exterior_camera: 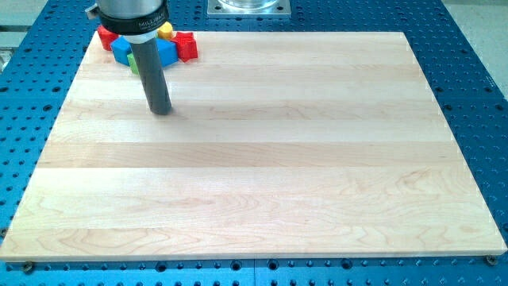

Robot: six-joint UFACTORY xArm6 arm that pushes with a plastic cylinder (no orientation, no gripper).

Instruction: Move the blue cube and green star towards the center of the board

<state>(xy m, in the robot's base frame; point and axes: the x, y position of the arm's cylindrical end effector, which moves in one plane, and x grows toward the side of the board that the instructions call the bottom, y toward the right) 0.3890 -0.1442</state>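
Below blue cube (121, 51) (top-left), my tip (161, 110)

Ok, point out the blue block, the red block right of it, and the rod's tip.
blue block (167, 51): camera view, on its face right of the rod.
red block (187, 46): camera view, on its front face.
my tip (162, 111): camera view, on the rod's very end.

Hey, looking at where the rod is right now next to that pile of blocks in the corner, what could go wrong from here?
1. The blocks are packed tight at the view's top left: pushing the blue block would likely drag the red block or yellow block along.
2. The green block is mostly hidden behind the rod, so aiming at it is uncertain.
3. My tip sits below the cluster, on the centre side; pushing from here would shove blocks off the board's edge.
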